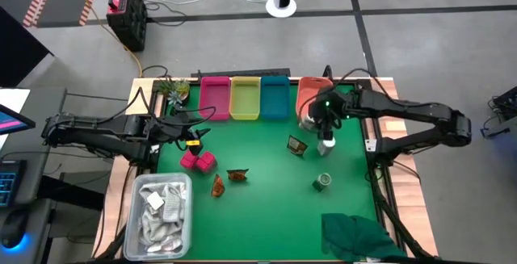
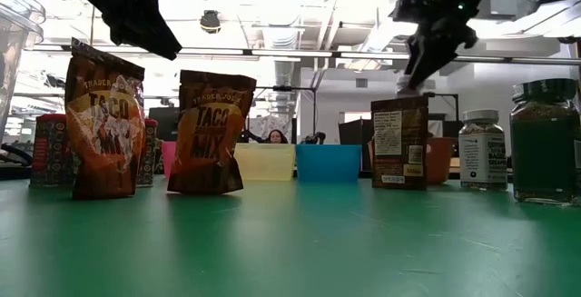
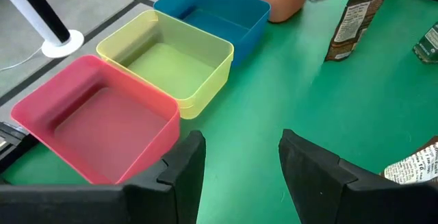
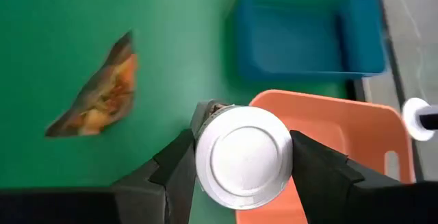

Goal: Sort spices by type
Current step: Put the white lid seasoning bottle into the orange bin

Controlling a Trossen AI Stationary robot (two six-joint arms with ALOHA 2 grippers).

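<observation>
Between right hand (image 4: 239,159) fingers: white-capped jar (image 4: 243,157).

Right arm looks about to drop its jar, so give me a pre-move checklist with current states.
1. Right tool shut on jar: ok, fingers at both sides of the white cap.
2. Jar over orange bin: not ok, only at its rim, partly over the mat.
3. Orange bin free of items: cannot tell, inside partly hidden.
4. Left tool out of the way: ok, open, near pink bin.
5. Dark packet clear of the path: ok, stands apart.
</observation>
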